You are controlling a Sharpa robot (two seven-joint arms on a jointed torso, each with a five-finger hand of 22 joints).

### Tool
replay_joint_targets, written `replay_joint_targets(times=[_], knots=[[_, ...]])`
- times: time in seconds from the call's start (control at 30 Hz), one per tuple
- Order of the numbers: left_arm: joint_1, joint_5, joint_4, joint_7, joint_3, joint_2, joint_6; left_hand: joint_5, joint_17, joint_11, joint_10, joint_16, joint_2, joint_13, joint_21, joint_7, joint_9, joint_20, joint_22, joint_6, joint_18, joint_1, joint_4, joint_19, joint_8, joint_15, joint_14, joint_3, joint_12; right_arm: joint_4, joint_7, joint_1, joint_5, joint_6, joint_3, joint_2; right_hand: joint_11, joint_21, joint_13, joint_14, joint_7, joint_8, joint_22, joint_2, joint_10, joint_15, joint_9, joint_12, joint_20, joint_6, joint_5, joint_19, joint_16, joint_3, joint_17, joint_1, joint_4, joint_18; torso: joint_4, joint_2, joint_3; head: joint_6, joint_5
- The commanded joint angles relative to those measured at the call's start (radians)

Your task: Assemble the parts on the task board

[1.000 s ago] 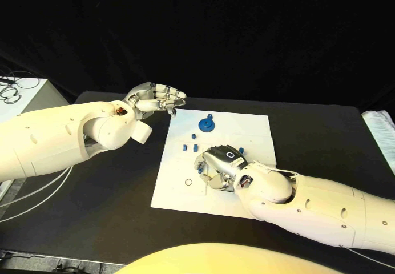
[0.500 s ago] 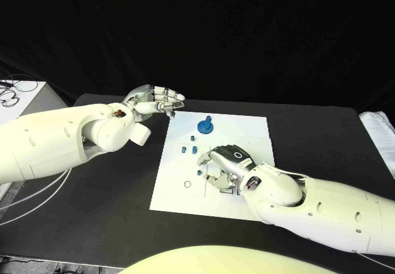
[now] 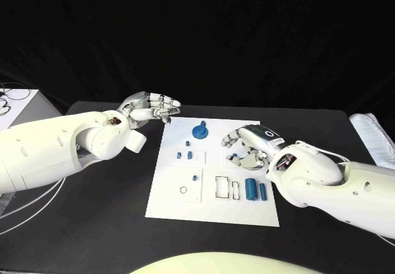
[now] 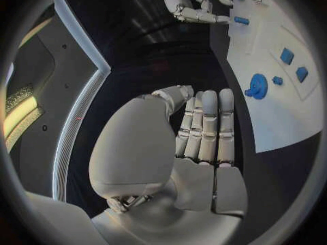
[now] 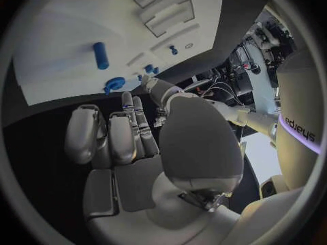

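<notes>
My right hand [image 3: 249, 149] sits over the task board [image 3: 185, 210], right of its middle; fingers [image 3: 231, 138] curled in, grasping nothing I can see. My left hand [image 3: 150, 107] hangs just off the board's far-left corner over the black counter [image 3: 99, 217], fingers [image 3: 168, 104] nearly straight, holding nothing. Parts: a round blue part [image 3: 199, 131] stands at the far end of the board, small blue pieces [image 3: 184, 154] left of middle, 2 blue cylinders [image 3: 250, 189] lie near the right edge, just beside my right forearm. Near half of the board holds black outlines and the cylinders, with bare counter all round its edges.
</notes>
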Motion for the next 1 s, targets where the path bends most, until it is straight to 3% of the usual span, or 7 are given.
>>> replay_joint_targets(times=[0.03,0.13,0.2,0.3,0.37,0.7,1.0], knots=[[0.0,0.004,0.006,0.015,0.001,0.0,0.02,0.001,-0.002,-0.001,-0.004,-0.004,0.005,-0.002,-0.003,0.003,-0.001,-0.002,-0.001,-0.006,0.014,-0.004,-0.002,0.001,0.007,0.002,-0.001,-0.002,0.007,0.002,0.024,0.02,0.083,0.116,0.0,-0.025,0.003,-0.012,-0.002,0.024,-0.011,-0.011,-0.01,-0.01,-0.028,-0.001,-0.002,-0.003,0.0,-0.012,0.009,0.001,0.005,-0.055,-0.002,0.006,0.007,0.001,-0.0019,-0.001,-0.0006,0.007,-0.006],[0.0,0.004,0.008,0.016,0.001,0.001,0.021,0.001,-0.002,-0.001,-0.004,-0.004,0.005,-0.002,-0.003,0.003,-0.001,-0.002,-0.001,-0.006,0.014,-0.004,-0.002,0.001,0.007,0.002,-0.001,-0.002,0.007,-0.011,0.023,0.036,0.078,0.156,0.001,-0.043,0.012,-0.052,-0.002,0.013,-0.033,-0.029,-0.043,0.02,-0.072,0.005,-0.005,0.001,0.007,-0.031,0.017,-0.015,0.0,-0.212,-0.019,0.047,0.031,0.009,-0.0032,-0.001,-0.0002,0.009,-0.005],[0.0,0.004,0.008,0.016,0.0,0.001,0.022,0.001,-0.002,-0.001,-0.004,-0.004,0.005,-0.002,-0.003,0.003,-0.001,-0.002,-0.001,-0.006,0.014,-0.004,-0.002,0.001,0.007,0.002,-0.001,-0.002,0.007,-0.022,0.021,0.042,0.065,0.175,0.001,-0.047,0.018,-0.1,-0.001,0.0,-0.045,-0.046,-0.081,0.042,-0.116,0.013,-0.005,0.032,0.014,-0.042,0.021,-0.029,-0.002,-0.383,-0.043,0.142,0.126,0.018,-0.0023,0.001,0.0011,0.011,-0.004],[0.0,0.004,0.008,0.016,0.0,0.0,0.022,0.001,-0.002,-0.001,-0.004,-0.004,0.005,-0.002,-0.003,0.003,-0.001,-0.002,-0.001,-0.006,0.014,-0.004,-0.002,0.001,0.007,0.002,-0.001,-0.002,0.007,-0.039,0.017,0.046,0.049,0.19,0.001,-0.045,0.022,-0.12,-0.002,-0.005,-0.048,-0.055,-0.095,0.03,-0.144,0.015,-0.003,0.052,0.015,-0.049,0.018,-0.03,0.003,-0.421,-0.05,0.202,0.22,0.021,-0.0021,0.001,0.0025,0.011,-0.005],[0.0,0.004,0.008,0.016,0.0,0.0,0.023,0.001,-0.002,-0.001,-0.004,-0.004,0.005,-0.002,-0.003,0.003,-0.001,-0.002,-0.001,-0.006,0.014,-0.004,-0.002,0.001,0.007,0.002,-0.001,-0.002,0.007,-0.052,0.015,0.047,0.038,0.205,0.0,-0.04,0.023,-0.122,-0.002,-0.006,-0.047,-0.057,-0.095,0.024,-0.152,0.015,-0.001,0.064,0.016,-0.05,0.017,-0.028,0.006,-0.43,-0.052,0.231,0.263,0.021,-0.0013,0.001,0.002,0.01,-0.005],[0.0,0.004,0.007,0.015,0.0,-0.001,0.023,0.001,-0.002,-0.001,-0.004,-0.004,0.005,-0.002,-0.003,0.003,-0.001,-0.002,-0.001,-0.006,0.014,-0.004,-0.002,0.001,0.007,0.002,-0.001,-0.002,0.007,-0.088,0.009,0.039,0.022,0.244,-0.007,-0.003,0.01,-0.093,0.002,0.007,-0.042,-0.054,-0.067,0.043,-0.114,0.005,0.004,0.101,0.008,-0.039,0.008,-0.01,0.025,-0.413,-0.033,0.255,0.274,0.015,-0.0014,0.002,0.0005,0.004,-0.006],[0.0,0.004,0.008,0.014,0.0,-0.002,0.023,0.001,-0.002,-0.001,-0.004,-0.004,0.005,-0.002,-0.003,0.003,-0.001,-0.002,-0.001,-0.006,0.014,-0.004,-0.002,0.001,0.007,0.002,-0.001,-0.002,0.007,-0.114,0.011,0.023,0.021,0.236,-0.01,0.034,-0.013,-0.012,-0.004,0.02,-0.02,-0.038,0.01,0.071,0.003,-0.015,0.01,0.105,-0.012,0.03,-0.041,0.027,0.045,-0.292,-0.011,0.266,0.273,-0.003,0.001,0.001,0.0003,-0.001,-0.006]])
